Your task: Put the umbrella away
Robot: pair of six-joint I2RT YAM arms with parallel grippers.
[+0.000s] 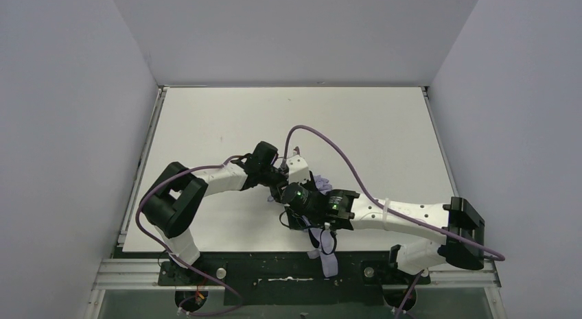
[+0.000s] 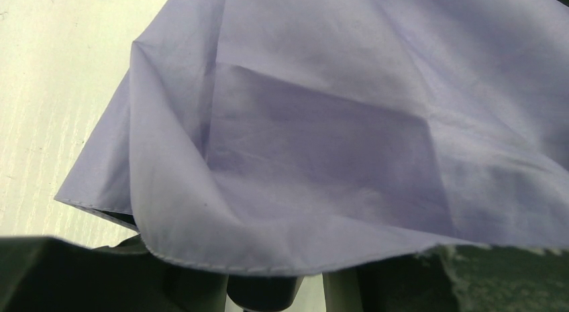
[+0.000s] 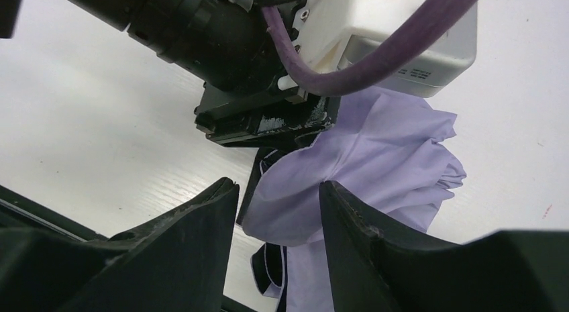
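The umbrella (image 1: 322,181) is a crumpled bundle of pale lavender fabric near the table's front middle, mostly hidden under both wrists. Its strap end (image 1: 328,256) hangs over the front edge. My left gripper (image 1: 278,180) reaches it from the left. In the left wrist view the fabric (image 2: 335,124) fills the frame and drapes over the fingers (image 2: 80,278), hiding their tips. In the right wrist view the left gripper (image 3: 268,121) seems clamped on the fabric (image 3: 389,144). My right gripper (image 3: 278,184) hovers just above the fabric, its jaws apart and holding nothing.
The white table (image 1: 357,120) is boxed in by grey walls on three sides. A purple cable (image 1: 343,161) loops over the right arm and also shows in the right wrist view (image 3: 376,64). A black base rail (image 1: 274,267) runs along the front edge.
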